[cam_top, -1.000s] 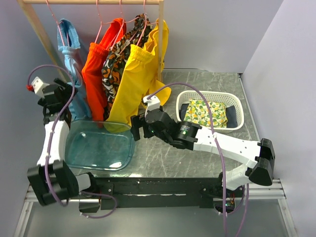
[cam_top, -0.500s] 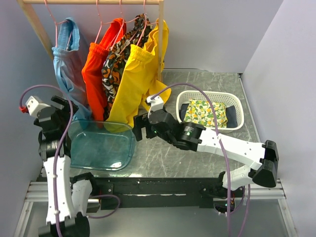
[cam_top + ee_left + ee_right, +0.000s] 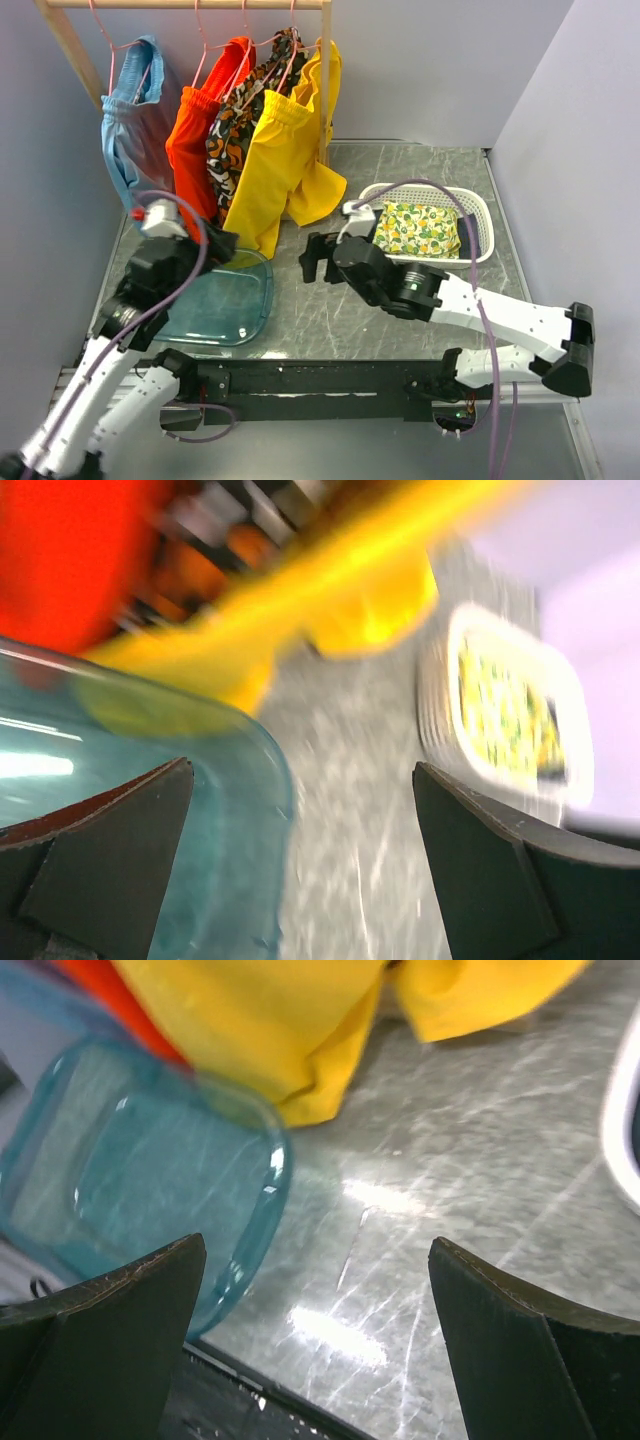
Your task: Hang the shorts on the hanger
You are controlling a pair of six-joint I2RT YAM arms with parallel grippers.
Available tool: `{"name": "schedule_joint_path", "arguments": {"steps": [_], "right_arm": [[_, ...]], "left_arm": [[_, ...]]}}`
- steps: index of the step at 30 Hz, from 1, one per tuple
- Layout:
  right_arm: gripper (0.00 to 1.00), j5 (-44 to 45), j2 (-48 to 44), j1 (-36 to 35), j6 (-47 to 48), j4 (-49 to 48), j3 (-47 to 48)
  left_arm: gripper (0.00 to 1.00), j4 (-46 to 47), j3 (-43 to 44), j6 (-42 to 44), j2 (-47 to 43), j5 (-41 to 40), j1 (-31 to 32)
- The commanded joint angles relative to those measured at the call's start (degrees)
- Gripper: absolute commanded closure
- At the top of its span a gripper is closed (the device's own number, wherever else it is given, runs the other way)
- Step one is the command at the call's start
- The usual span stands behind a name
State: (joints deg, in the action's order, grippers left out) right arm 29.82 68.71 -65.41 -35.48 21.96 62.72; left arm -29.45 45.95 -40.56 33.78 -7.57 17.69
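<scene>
- We logged the shorts [image 3: 128, 115] as sky-blue and soft, hanging on the hanger [image 3: 108, 45], a thin pink wire one, at the left end of the wooden rail [image 3: 180, 4].
- Their fabric fell in loose folds, shaded greyish toward the middle, just beside the orange-red shorts [image 3: 190, 140].
- The left gripper [image 3: 300, 780] was spread wide and held nothing, above the teal tray [image 3: 100, 740].
- The right gripper [image 3: 315, 1260] was likewise spread and bare, over the table [image 3: 450, 1160].

The shorts [image 3: 125, 110] are sky-blue, the hanger [image 3: 110, 50] pink; orange-red shorts [image 3: 193, 145], yellow shorts [image 3: 275, 150], teal tub [image 3: 225, 305], white basket [image 3: 487, 235], grey-veined tabletop [image 3: 330, 320].
</scene>
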Motion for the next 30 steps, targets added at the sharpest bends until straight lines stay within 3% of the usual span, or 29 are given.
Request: {"name": "schedule_joint_path", "arguments": {"steps": [1, 3, 4, 7, 9, 12, 17, 28, 30], "right_arm": [[0.0, 9.45, -5.24, 1.16, -5.9, 1.77, -2.6], [0.0, 10.95, -7.96, 1.77, -9.33, 3.0, -5.14], [0.0, 12.0, -8.93, 1.95, -10.3, 3.09, -6.28], [0.0, 13.15, -13.06, 2.48, -13.81, 3.44, -10.85], [0.0, 14.21, -15.69, 2.74, -16.54, 4.76, -13.32], [0.0, 14.12, -17.9, 2.83, -18.39, 6.42, -15.26], [0.0, 15.35, -19.93, 2.83, -21.81, 9.95, -17.18], [0.0, 15.97, -21.16, 2.92, -21.12, 7.49, -18.42], [0.0, 16.14, -20.64, 2.92, -21.03, 7.66, -17.98]], "left_arm": [[0.04, 0.97, 3.0, -4.61, 4.61, -16.57, 20.38], [0.04, 1.94, 2.65, -6.89, 6.99, -24.04, 27.8], [0.04, 2.46, 2.48, -7.86, 10.48, -26.42, 35.06], [0.03, 4.49, 3.17, -11.2, 20.4, -34.51, 47.2], [0.04, 6.58, 4.66, -12.18, 25.26, -35.76, 50.23], [0.04, 11.84, 4.76, -10.96, 30.81, -33.04, 50.77], [0.03, 21.71, 0.63, -7.26, 29.07, -26.97, 50.77], [0.04, 21.63, -0.95, -5.94, 26.35, -27.23, 50.77], [0.04, 26.27, -4.09, -4.28, 24.5, -25.57, 50.77]]}}
